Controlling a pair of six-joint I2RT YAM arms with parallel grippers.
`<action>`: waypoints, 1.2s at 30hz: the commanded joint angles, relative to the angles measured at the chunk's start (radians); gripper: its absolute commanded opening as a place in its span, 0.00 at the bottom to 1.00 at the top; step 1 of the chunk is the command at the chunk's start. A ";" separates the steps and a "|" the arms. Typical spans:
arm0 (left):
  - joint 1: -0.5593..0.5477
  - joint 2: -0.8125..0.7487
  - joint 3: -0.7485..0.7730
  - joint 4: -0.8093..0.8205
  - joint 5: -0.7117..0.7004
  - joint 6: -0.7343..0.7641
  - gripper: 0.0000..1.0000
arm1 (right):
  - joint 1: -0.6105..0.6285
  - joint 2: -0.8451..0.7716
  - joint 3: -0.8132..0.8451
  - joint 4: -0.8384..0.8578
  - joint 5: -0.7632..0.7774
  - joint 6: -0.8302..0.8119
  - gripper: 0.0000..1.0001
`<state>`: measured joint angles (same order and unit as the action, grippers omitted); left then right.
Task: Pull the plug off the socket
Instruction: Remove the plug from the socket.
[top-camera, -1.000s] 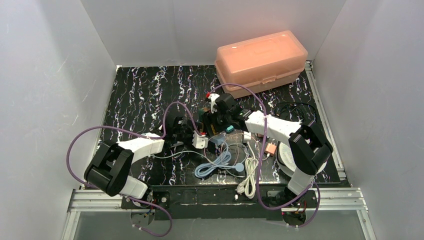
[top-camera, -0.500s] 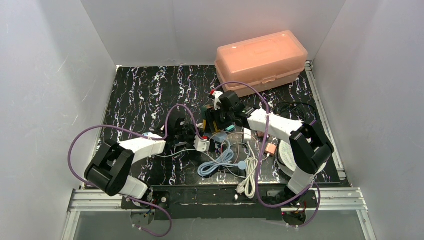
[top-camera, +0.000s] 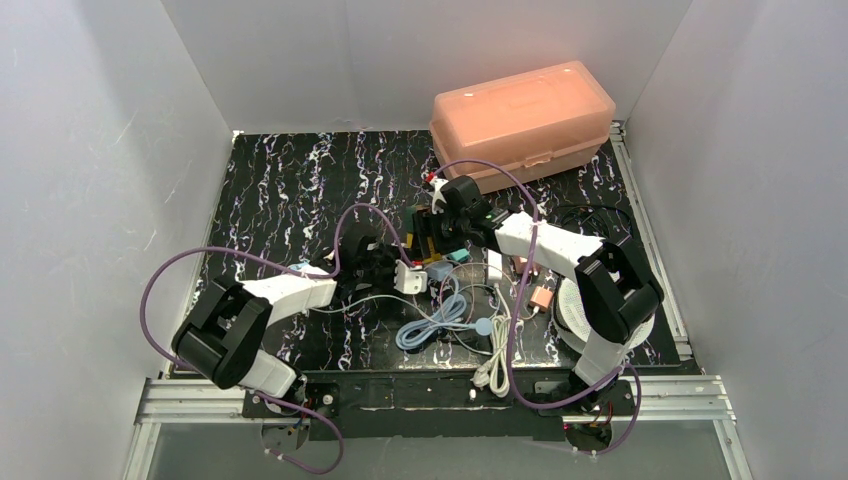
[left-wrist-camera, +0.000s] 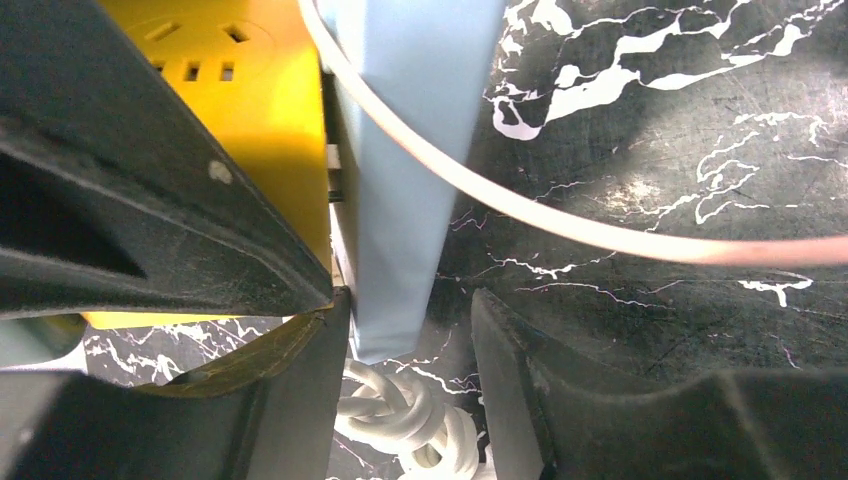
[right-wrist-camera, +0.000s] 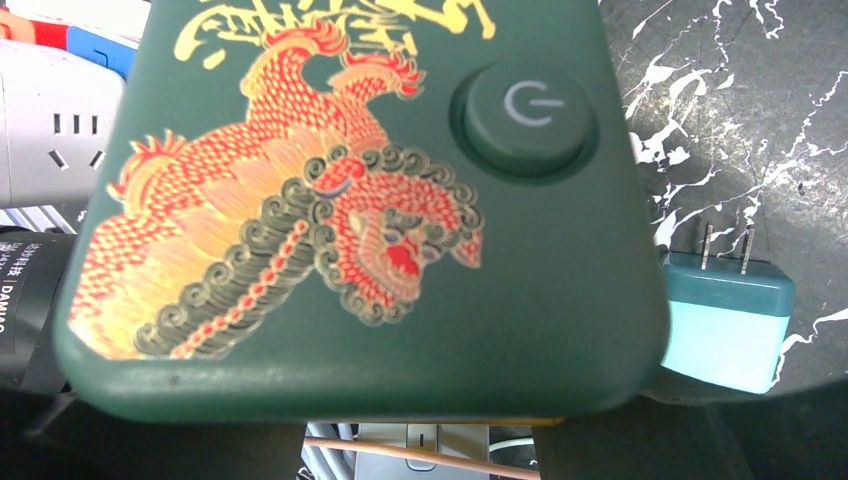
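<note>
The plug (left-wrist-camera: 400, 170), a smooth pale-blue plastic slab, is seen between the parted jaws of the left end effector (left-wrist-camera: 408, 320), long axis running toward the wrist, just beside the yellow face of the socket (right-wrist-camera: 350, 200), a rounded dark-green shell printed with a dragon. The right end effector (top-camera: 437, 232) grips the socket.

plug (right-wrist-camera: 727, 320) in front of socket (right-wrist-camera: 360, 200), box (top-camera: 522, 118) behind
</note>
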<state>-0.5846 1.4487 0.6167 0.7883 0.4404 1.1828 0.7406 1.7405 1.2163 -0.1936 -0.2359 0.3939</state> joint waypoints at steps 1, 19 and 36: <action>-0.033 0.030 0.050 -0.083 0.045 -0.070 0.44 | 0.007 -0.061 0.059 0.268 -0.171 0.142 0.01; -0.064 -0.020 -0.039 -0.081 0.158 0.100 0.00 | -0.056 -0.066 0.095 0.167 -0.241 0.134 0.01; 0.034 -0.202 -0.017 -0.223 0.210 -0.074 0.11 | 0.028 -0.133 0.070 0.024 -0.185 -0.192 0.01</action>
<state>-0.5640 1.3083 0.5716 0.6872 0.5690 1.2289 0.7540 1.7206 1.2446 -0.3492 -0.3565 0.2260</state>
